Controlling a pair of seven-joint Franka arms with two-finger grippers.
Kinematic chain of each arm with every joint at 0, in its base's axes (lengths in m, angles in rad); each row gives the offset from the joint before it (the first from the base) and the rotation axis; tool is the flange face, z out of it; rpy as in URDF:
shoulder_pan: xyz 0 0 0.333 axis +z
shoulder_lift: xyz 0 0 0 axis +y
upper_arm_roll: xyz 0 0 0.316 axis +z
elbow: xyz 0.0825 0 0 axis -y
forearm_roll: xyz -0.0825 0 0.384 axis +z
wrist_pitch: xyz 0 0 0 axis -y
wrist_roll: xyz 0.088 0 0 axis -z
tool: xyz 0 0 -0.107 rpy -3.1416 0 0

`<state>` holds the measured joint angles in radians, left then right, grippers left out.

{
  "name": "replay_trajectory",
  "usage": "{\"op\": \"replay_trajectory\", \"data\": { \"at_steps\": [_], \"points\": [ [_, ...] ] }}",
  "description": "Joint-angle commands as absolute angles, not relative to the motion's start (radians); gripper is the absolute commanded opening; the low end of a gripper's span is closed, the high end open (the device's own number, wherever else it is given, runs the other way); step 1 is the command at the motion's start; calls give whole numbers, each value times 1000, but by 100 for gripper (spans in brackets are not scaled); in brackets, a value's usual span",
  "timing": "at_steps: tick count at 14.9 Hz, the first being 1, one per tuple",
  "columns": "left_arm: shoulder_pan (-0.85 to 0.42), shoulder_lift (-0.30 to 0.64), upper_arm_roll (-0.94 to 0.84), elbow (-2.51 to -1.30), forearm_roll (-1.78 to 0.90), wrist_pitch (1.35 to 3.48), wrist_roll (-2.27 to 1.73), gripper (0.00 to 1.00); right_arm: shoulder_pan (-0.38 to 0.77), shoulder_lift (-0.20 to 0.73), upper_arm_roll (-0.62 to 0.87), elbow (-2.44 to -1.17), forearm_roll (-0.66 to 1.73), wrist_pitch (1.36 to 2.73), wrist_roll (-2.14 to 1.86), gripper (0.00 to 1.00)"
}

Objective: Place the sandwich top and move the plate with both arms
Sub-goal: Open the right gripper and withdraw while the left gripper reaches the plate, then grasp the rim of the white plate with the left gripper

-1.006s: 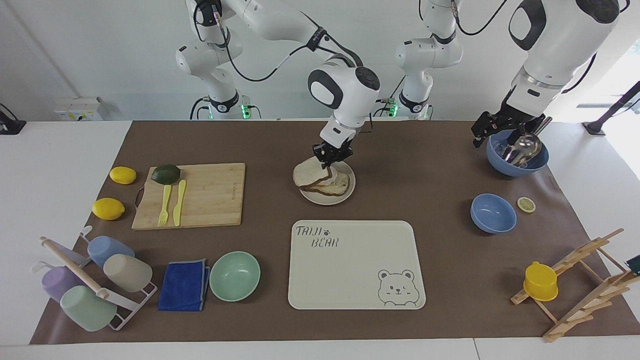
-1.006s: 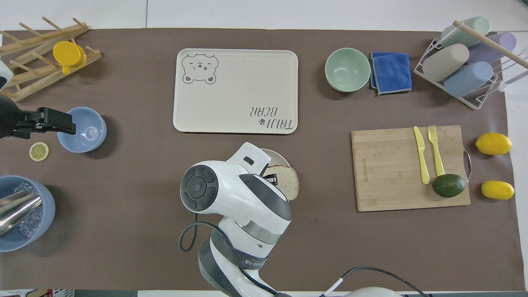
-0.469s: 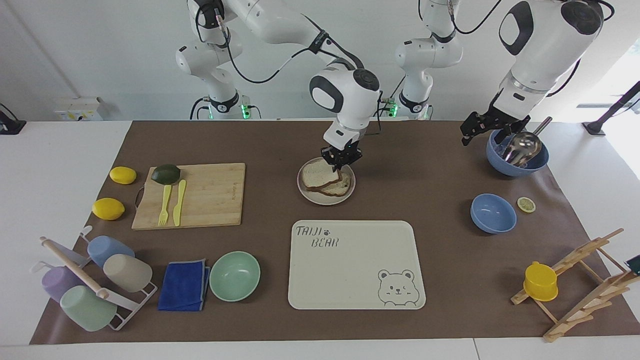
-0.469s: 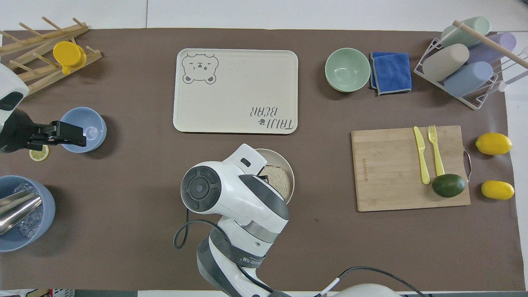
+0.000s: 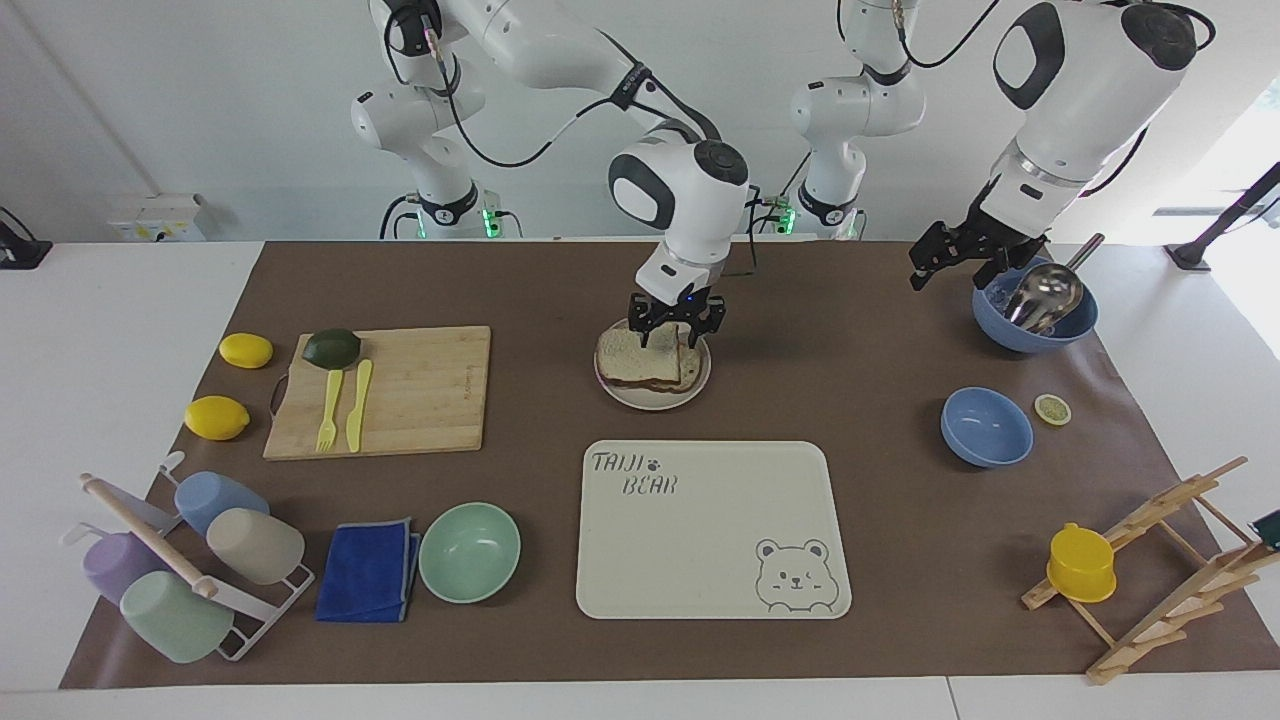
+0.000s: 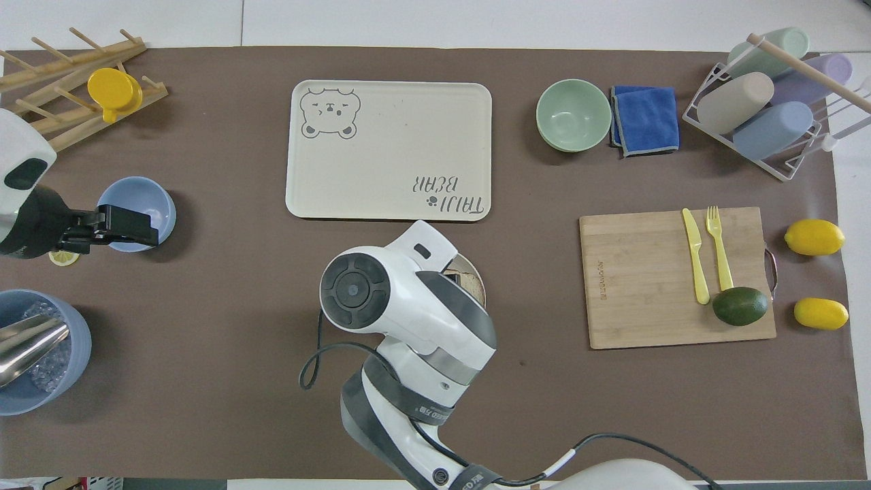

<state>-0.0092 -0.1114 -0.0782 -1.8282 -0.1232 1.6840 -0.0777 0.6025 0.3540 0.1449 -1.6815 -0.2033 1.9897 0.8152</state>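
The sandwich top (image 5: 632,347), a pale speckled slice with a brown crust, lies flat on another slice on the small round plate (image 5: 655,400). My right gripper (image 5: 676,326) hangs just over the slice, fingers spread wide, holding nothing. In the overhead view the right arm's wrist covers most of the plate (image 6: 478,275); only a sliver of bread (image 6: 467,280) shows. My left gripper (image 5: 946,264) is up in the air beside the blue bowl with the ladle (image 5: 1035,308). In the overhead view the left gripper (image 6: 133,227) is over the small blue bowl's edge (image 6: 139,190).
The cream bear tray (image 5: 712,528) lies just farther from the robots than the plate. A mint-green bowl (image 5: 469,551) and blue cloth (image 5: 368,570) sit beside it. A cutting board (image 5: 410,395) with cutlery and an avocado lies toward the right arm's end.
The right gripper swung the slice over the plate, laid it flat on the lower slice and opened. The left gripper moved slightly toward the table's middle.
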Motion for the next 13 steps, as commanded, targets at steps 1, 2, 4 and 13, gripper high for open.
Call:
{"op": "replay_trajectory", "data": {
  "at_steps": [1, 2, 4, 13],
  "points": [
    [-58, -144, -78, -1891, -168, 1729, -78, 100, 473, 229, 155, -1703, -181, 1926, 677, 100],
    [-75, -143, -78, -1916, -192, 1752, -84, 100, 430, 192, 155, -1697, -181, 1881, 608, 100],
    [-150, -153, -80, -2000, -210, 1840, -132, 100, 336, 126, 153, -1675, -152, 1765, 462, 100],
    [-477, -55, -78, -2305, -276, 2265, -290, 84, -6, -6, 146, -1626, -78, 1459, 76, 100]
  ]
}}
